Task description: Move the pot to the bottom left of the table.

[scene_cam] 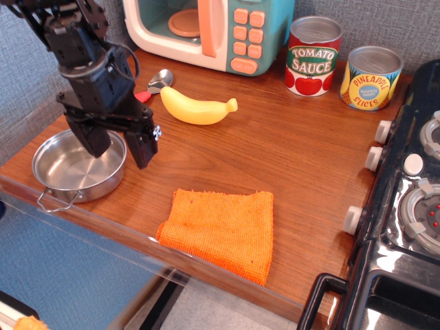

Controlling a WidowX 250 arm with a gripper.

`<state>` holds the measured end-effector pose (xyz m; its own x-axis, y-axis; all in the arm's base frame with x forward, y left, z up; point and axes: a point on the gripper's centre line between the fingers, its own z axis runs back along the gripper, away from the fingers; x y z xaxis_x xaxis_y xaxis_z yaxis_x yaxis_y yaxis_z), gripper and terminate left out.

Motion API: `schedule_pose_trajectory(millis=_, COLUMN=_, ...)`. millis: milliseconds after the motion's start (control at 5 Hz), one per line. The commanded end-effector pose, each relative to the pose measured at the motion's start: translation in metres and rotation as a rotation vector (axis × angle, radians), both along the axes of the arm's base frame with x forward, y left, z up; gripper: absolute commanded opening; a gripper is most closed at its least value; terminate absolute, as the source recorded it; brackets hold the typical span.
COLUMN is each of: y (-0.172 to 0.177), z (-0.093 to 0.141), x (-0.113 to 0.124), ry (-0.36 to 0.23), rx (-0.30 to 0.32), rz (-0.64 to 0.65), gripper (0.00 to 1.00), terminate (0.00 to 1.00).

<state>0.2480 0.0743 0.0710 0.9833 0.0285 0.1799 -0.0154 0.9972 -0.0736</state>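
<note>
A: Item one, the largest?

B: The table (289,158) was recorded: brown wood grain, with a clear plastic strip along its front edge. A black toy stove (405,206) was noted against its right side, white knobs facing the wood.

A: Next in size?

B: A toy microwave (210,31), cream and teal with peach buttons, was logged at the back edge. The robot arm (82,58), black, was entered above the left part of the table.

A: And its tool?

B: The gripper (118,146) was found with its two fingers spread wide apart and nothing held between them. The left finger was seen over the pot's bowl, the right finger outside the pot's right rim; whether either touched the pot could not be told.

A: The cloth?

B: An orange cloth (220,230), folded, was listed near the front edge, right of the pot and apart from it.

A: The pot itself?

B: The pot (72,172) was catalogued at the front left corner of the table, upright, shiny steel, one wire handle pointing toward the front edge.

A: Smaller lots?

B: A tomato sauce can (313,55) and a pineapple can (371,77) were entered at the back right, side by side. A yellow banana (196,108) was noted in front of the microwave, and a spoon (157,82) just beside its left end.
</note>
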Motion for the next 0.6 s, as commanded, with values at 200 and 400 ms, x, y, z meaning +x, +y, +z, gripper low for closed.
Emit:
schedule_pose_trajectory(millis=200, y=-0.0169, z=0.0102, x=-0.0085, ry=-0.004, rx=0.072, rz=-0.071, gripper=1.0, terminate=0.0)
schedule_pose_trajectory(millis=400, y=-0.0169, z=0.0102, x=-0.0085, ry=-0.004, rx=0.072, rz=-0.071, gripper=1.0, terminate=0.0)
